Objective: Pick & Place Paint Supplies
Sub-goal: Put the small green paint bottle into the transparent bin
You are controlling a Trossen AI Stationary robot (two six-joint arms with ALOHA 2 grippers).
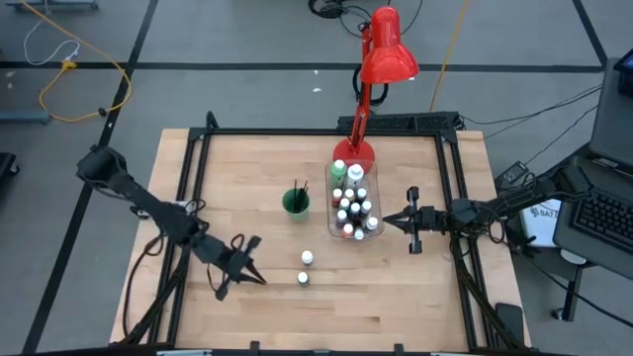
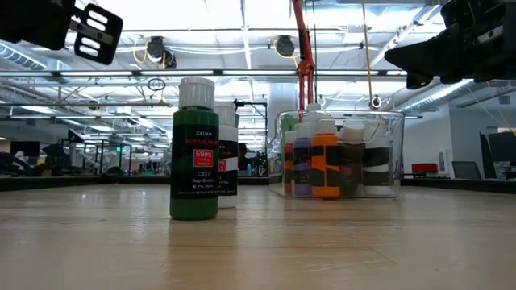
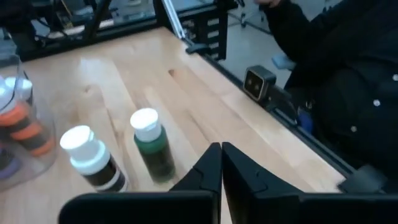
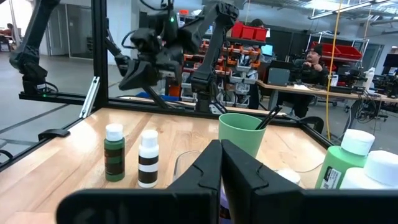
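Note:
Two white-capped paint bottles stand upright on the table: a green one and, just behind it, a black-and-white striped one. Several more bottles stand inside the clear bin. Dark-handled brushes stick up out of the green cup. My left gripper is shut and hovers left of the green bottle, apart from it. My right gripper is shut and hovers just right of the bin.
A red desk lamp stands at the far edge behind the bin. A black metal frame borders the table. A person in dark clothes stands beyond the near edge. Bare wood lies between the cup and the loose bottles.

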